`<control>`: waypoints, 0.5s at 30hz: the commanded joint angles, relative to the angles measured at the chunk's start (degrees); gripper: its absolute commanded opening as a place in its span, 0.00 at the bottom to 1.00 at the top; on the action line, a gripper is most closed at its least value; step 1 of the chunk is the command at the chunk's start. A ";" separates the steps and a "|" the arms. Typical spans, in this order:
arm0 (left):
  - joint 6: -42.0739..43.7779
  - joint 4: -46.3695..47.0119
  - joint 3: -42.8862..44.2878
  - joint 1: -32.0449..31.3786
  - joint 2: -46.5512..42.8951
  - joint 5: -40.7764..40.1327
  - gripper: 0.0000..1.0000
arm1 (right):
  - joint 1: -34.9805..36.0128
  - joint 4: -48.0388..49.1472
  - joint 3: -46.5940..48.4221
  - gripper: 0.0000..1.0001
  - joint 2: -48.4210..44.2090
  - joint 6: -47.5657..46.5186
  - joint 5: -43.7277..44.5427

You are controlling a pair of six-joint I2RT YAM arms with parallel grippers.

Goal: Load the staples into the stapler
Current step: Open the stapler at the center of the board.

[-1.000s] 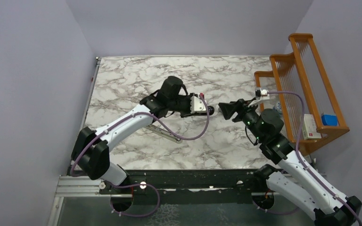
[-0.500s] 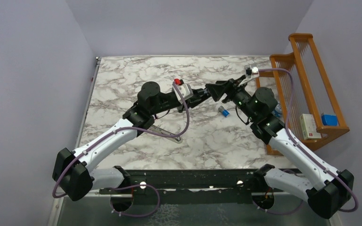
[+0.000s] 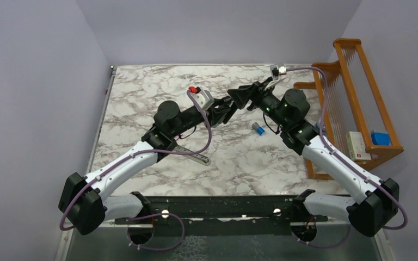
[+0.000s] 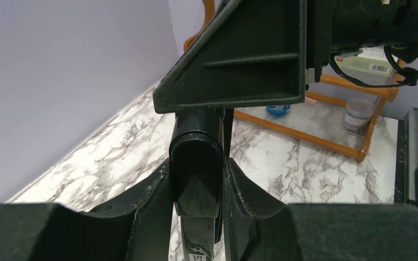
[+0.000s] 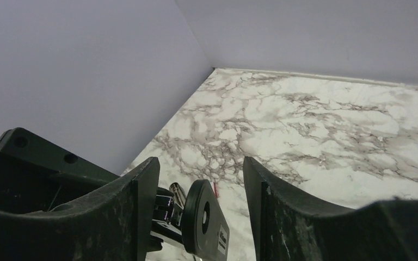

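Note:
My left gripper (image 3: 224,110) is shut on a black stapler (image 4: 196,174) and holds it above the middle of the table, with the fingers (image 4: 147,201) on both its sides. My right gripper (image 3: 239,98) is open. Its fingers (image 5: 141,196) stand either side of the stapler's rounded end (image 5: 209,223), apart from it. Silvery metal parts (image 5: 180,194) show inside the stapler. I see no loose staples. A white-and-red box (image 3: 358,145) lies in the wooden rack (image 3: 354,70) at the right.
A long silvery metal bar (image 3: 191,154) lies on the marble table (image 3: 141,87) under the left arm. A small blue-and-white cylinder (image 3: 258,129) lies right of centre. A blue block (image 3: 380,138) and a small jar (image 4: 358,111) sit in the rack.
The left arm has carried the stapler up and toward the far side. The right gripper has swung left and now has its open fingers around the stapler's end. The cylinder is uncovered.

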 commanded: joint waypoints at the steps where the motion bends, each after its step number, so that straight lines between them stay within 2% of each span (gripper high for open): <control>1: -2.29 7.51 0.50 0.10 -3.15 -4.90 0.00 | 0.66 -0.03 2.66 0.59 1.00 0.25 3.10; 8: -2.87 7.59 0.50 0.10 -3.10 -5.45 0.00 | 0.78 -0.18 1.73 0.44 1.83 0.99 4.14; 15: -3.35 8.36 -0.02 0.10 -4.23 -5.83 0.00 | 0.77 0.63 0.71 0.23 2.99 2.40 4.48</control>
